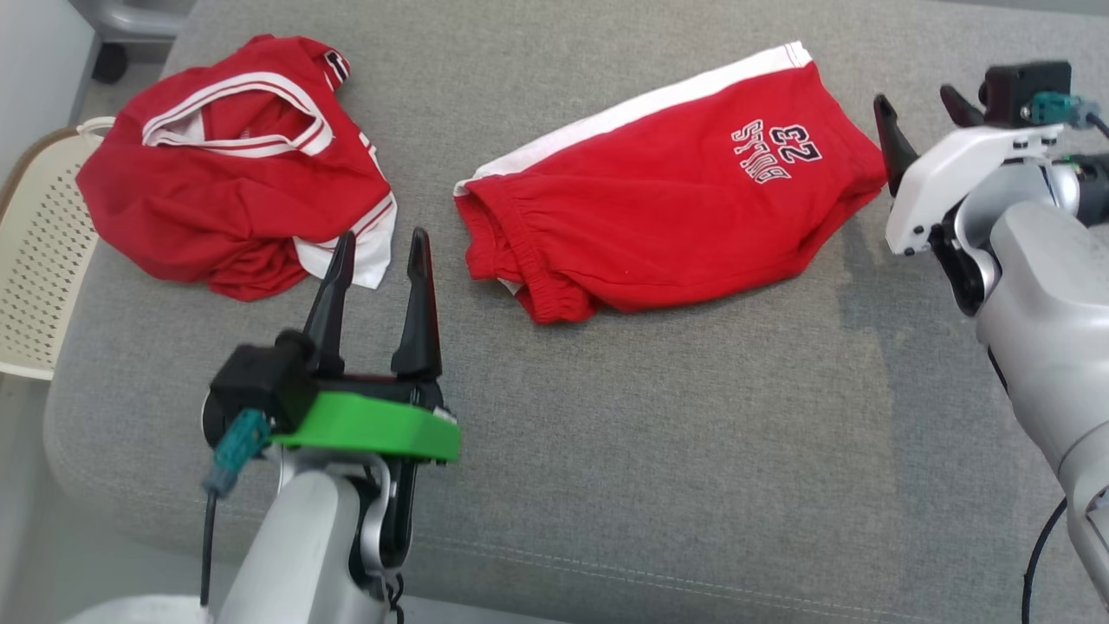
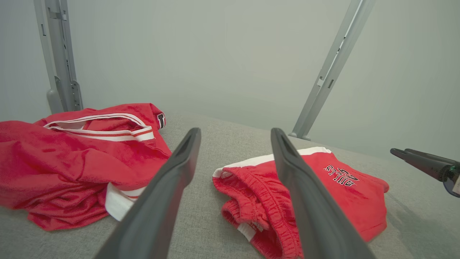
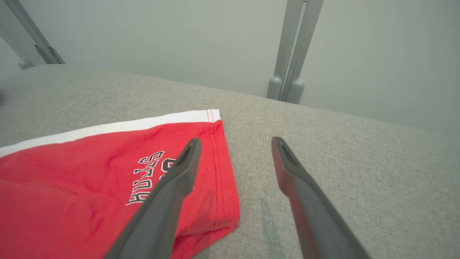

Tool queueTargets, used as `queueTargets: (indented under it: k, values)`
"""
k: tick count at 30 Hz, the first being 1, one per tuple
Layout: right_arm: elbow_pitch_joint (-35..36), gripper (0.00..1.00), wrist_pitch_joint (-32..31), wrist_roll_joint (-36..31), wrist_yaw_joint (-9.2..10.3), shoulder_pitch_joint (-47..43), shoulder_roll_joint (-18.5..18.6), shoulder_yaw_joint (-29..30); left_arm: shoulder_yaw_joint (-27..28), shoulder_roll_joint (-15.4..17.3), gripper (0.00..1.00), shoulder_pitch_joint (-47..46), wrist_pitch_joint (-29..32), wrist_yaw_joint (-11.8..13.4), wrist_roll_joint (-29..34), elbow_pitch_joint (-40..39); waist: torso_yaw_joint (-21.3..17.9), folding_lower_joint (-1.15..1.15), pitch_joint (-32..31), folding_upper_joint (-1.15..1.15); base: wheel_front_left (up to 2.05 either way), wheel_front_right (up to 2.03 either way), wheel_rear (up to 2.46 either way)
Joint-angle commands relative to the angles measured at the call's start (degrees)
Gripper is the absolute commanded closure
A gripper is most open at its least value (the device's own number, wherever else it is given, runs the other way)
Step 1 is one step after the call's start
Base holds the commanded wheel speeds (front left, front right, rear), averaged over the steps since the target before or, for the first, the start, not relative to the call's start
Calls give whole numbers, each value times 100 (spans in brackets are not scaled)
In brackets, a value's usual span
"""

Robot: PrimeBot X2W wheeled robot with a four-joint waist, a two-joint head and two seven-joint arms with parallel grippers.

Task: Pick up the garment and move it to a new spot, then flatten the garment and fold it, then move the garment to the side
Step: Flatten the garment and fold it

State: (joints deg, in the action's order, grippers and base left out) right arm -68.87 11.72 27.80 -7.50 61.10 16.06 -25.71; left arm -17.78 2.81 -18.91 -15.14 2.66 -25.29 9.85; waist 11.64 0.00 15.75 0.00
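Grey fabric surface (image 1: 658,451), padded, with bare cloth nearest me.

Left claw (image 1: 383,237): fingers apart, gripping nothing. It hovers low over the cloth in the gap between the two red items. In its own wrist view the left claw (image 2: 234,133) points along that gap.

Right claw (image 1: 915,97): fingers apart too, nothing between them. It sits just off the leg hem of the shorts (image 1: 658,225), and its wrist view shows the right claw (image 3: 235,141) with one finger over the hem corner and the other over bare cloth.

Shorts: mid-surface, lying doubled over. The waistband (image 1: 511,251) faces my left claw and the white side stripe (image 1: 641,108) runs along the far edge. The printed number faces up.

Judgement: my claws bracket the two short ends, the placement I would want for lifting both ends together. The bunched waistband makes the flattening and fold look still to do, with the move aside after.

Jersey (image 1: 234,199): crumpled heap further left, clear of the shorts. A cream perforated basket (image 1: 43,251) stands beyond the surface's left edge.

Far back: pale wall and grey metal posts (image 3: 291,54).
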Motion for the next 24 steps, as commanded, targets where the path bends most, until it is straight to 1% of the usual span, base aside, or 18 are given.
queueTargets:
  k: [1,7,12,17,24]
  values:
    - [-78,0,57,63,2,-128,0,73,44,19,0,213,-4,-20,162,-129,96,0,-113,0,0,0,0]
    - [-320,0,114,228,2,-381,-16,345,-39,77,0,872,-4,-18,646,-418,235,0,-90,0,0,0,0]
    - [-436,0,56,254,2,-493,56,490,-94,135,0,1039,-4,54,870,-507,345,0,-19,0,0,0,0]
    - [-506,0,-88,315,2,-602,117,790,-139,128,0,1118,-4,50,935,-612,467,0,115,0,0,0,0]
    - [-528,0,-396,251,2,-699,4,991,-146,81,0,1124,-4,80,826,-667,560,0,217,0,0,0,0]
